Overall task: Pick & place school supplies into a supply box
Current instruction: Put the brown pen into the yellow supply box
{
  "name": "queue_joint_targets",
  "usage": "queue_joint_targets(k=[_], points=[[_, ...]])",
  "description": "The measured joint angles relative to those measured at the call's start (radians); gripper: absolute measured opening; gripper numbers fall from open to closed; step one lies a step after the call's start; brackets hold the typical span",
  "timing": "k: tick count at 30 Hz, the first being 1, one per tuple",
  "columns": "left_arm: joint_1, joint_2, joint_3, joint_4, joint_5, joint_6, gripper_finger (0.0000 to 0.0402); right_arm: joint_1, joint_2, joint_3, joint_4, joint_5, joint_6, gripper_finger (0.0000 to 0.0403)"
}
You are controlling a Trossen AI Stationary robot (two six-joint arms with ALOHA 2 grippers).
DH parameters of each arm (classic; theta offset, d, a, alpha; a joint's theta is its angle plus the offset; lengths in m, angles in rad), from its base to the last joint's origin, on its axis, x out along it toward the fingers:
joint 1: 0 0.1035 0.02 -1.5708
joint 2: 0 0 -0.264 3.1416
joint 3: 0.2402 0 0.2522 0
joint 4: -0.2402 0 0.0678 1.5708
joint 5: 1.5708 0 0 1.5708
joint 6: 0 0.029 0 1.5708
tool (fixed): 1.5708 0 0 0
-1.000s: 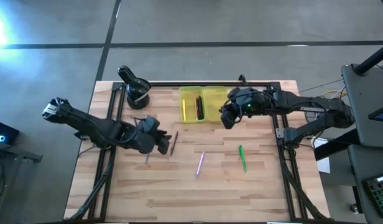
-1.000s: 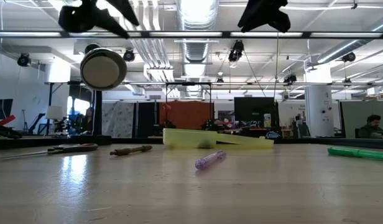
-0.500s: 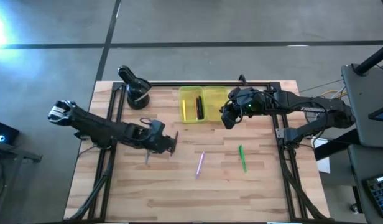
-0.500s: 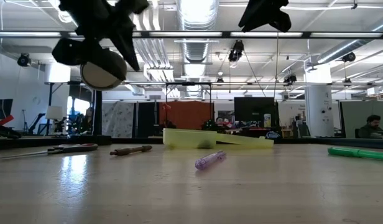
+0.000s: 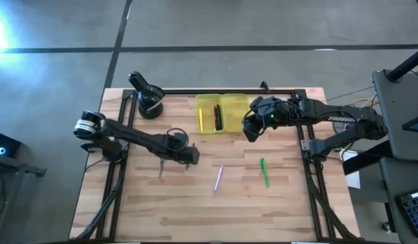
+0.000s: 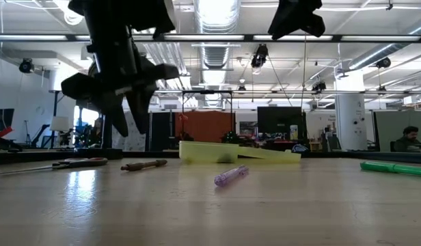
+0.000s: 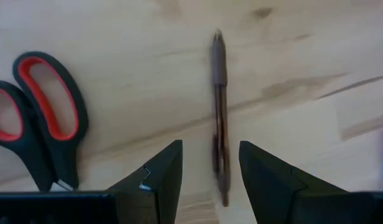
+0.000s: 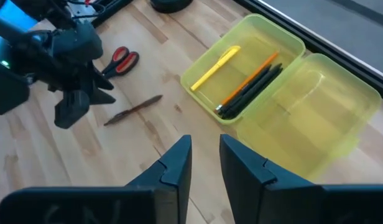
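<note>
My left gripper is open and points down, hovering low over the brown pen. One finger stands on each side of the pen's near end without touching it. The red-handled scissors lie flat just beside it. The yellow supply box lies open near the far edge, with yellow, orange and black pens in its left half. My right gripper hovers, narrowly open, beside the box's right half. A purple pen and a green pen lie flat mid-table.
A black desk lamp stands at the far left corner, left of the box. A dark frame rail runs along the far edge. Bare wood fills the near half of the table.
My left gripper has come down over the brown pen, tipping until its fingers point at the table. Nothing on the table has moved.
</note>
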Motion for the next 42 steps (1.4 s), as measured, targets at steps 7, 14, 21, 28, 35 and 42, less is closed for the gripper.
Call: queue_joint_targets(k=[7,14,21,28,35,42], points=[[0.003,0.064,0.000,0.055,0.028,0.024,0.0142,0.000,-0.012,0.000,-0.019,0.000,-0.002,0.0077],[0.003,0.121,0.000,0.092,0.055,0.026,0.0142,0.000,-0.031,0.000,-0.028,0.001,-0.010,0.0068],[0.002,0.173,0.000,0.139,0.093,0.060,0.0142,0.000,-0.050,0.000,-0.045,0.004,-0.011,0.0073],[0.002,0.194,0.003,0.131,0.102,0.072,0.0096,0.000,-0.053,0.000,-0.045,0.004,-0.011,0.0077],[0.000,0.178,0.001,0.149,0.090,0.108,0.0020,0.000,-0.053,0.000,-0.044,0.008,-0.017,0.0068],[-0.001,0.137,-0.001,0.138,0.065,0.113,0.0016,0.000,-0.053,0.000,-0.043,0.009,-0.017,0.0075]])
